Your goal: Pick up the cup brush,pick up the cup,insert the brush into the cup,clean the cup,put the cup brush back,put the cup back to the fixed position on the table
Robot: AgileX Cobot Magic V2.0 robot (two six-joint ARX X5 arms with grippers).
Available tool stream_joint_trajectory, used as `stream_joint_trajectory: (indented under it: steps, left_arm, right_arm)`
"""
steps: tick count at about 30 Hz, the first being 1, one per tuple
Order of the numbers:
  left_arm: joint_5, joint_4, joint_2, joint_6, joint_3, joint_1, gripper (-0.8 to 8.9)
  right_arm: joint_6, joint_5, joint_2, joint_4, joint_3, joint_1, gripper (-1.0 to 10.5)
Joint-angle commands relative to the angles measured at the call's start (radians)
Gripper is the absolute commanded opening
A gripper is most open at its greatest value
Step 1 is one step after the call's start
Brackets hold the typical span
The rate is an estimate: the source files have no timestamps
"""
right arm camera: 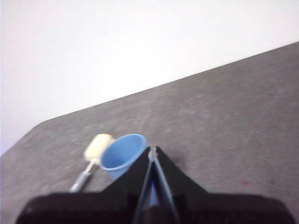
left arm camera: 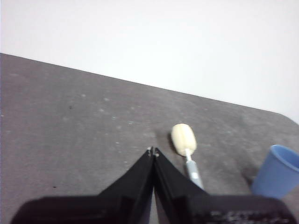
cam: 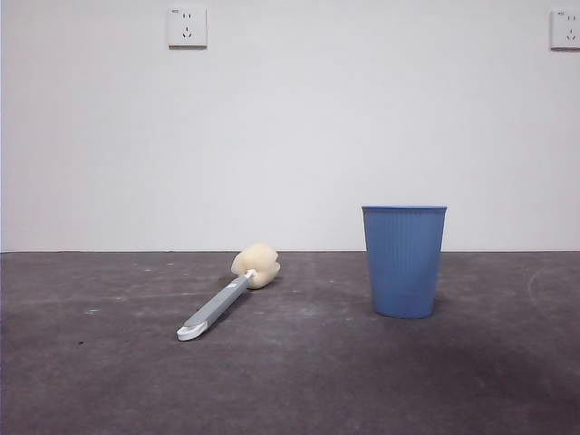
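The cup brush [cam: 227, 294] lies flat on the table [cam: 109, 381], left of centre, its cream sponge head toward the wall and its white-tipped grey handle toward the camera. The blue ribbed cup [cam: 404, 261] stands upright to its right. Neither arm shows in the front view. In the left wrist view my left gripper [left arm camera: 153, 151] is shut and empty, hanging above the table short of the cup brush [left arm camera: 184, 142], with the cup [left arm camera: 278, 171] off to one side. My right gripper [right arm camera: 153, 150] is shut and empty too, well short of the cup [right arm camera: 122, 155], the cup brush [right arm camera: 96, 151] beyond it.
A white wall runs along the table's far edge, with two sockets high up [cam: 187, 27] [cam: 565, 29]. The table's rounded corners show in both wrist views.
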Motion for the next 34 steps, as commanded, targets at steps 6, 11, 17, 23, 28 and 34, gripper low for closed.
stream_joint_trajectory:
  steps: [6,11,17,23,28,34]
  left_arm:
    - [0.18,-0.174,0.163,0.084,0.229,0.0,-0.07]
    - [0.291,-0.355,0.265,0.216,0.369,0.0,-0.07]
    - [0.397,-0.571,0.359,0.348,0.485,-0.005,-0.07]
    - [0.412,-0.696,0.4,0.395,0.52,-0.025,-0.07]
    - [0.407,-0.702,0.402,0.394,0.52,-0.026,0.38]
    - [0.37,-0.703,0.402,0.385,0.52,-0.026,5.0]
  right_arm:
    - [-0.071,-0.109,0.187,-0.219,0.262,0.014,-0.1]
    - [-0.179,-0.214,0.32,-0.443,0.436,0.041,-0.1]
    - [-0.296,-0.288,0.443,-0.695,0.576,0.078,-0.1]
    - [-0.369,-0.285,0.491,-0.823,0.614,0.095,-0.1]
    - [-0.369,-0.285,0.496,-0.824,0.614,0.095,0.4]
    - [-0.356,-0.282,0.496,-0.824,0.614,0.095,5.3]
